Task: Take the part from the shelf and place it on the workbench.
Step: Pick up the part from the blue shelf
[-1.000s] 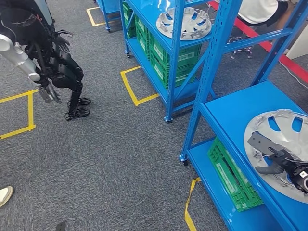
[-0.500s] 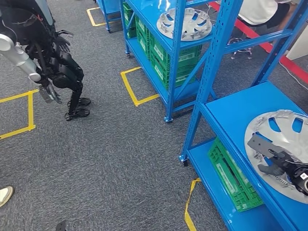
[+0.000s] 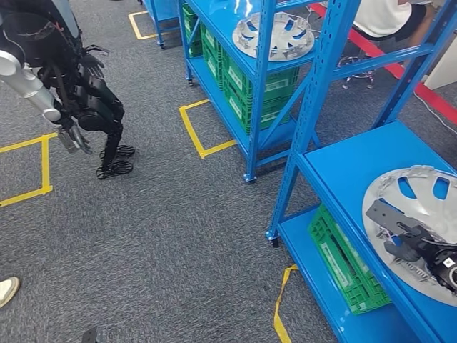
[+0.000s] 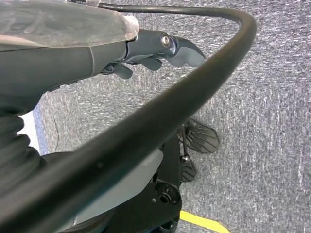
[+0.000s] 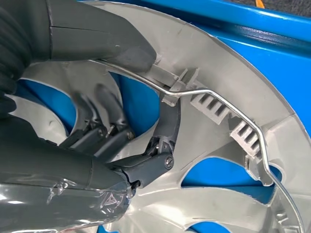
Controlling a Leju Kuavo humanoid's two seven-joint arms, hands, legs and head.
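Part: a silver wheel cover (image 3: 418, 214) with open spoke windows, lying flat, inner side up, on the blue shelf (image 3: 355, 168) at the right of the head view; in the right wrist view the wheel cover (image 5: 227, 97) shows moulded clips and a thin wire ring (image 5: 220, 99) running round its inside.
Right hand: the right hand (image 3: 412, 239) lies on the cover's inner face. In the right wrist view the right hand (image 5: 121, 141) has its thick thumb laid across the inner face and its darker fingers (image 5: 165, 126) reaching into a spoke window, one of them up against the wire ring (whether the fingers have truly clamped the part cannot be told).
Left hand: the left hand (image 3: 73, 137) hangs beside the robot's body over the grey carpet (image 3: 161, 236), fingers loosely curled, holding nothing; the left wrist view shows the left hand (image 4: 157, 51) over the same carpet.
Second cover: another silver wheel cover (image 3: 273, 33) lies on the farther blue rack (image 3: 258, 93).
Crates: a green crate (image 3: 345, 261) sits on the lower level beneath the near shelf; more green crates (image 3: 240, 86) stand under the far rack.
Floor marks: yellow tape square (image 3: 202, 128) beside the far rack.
Person: a shoe tip (image 3: 8, 289) at the left edge.
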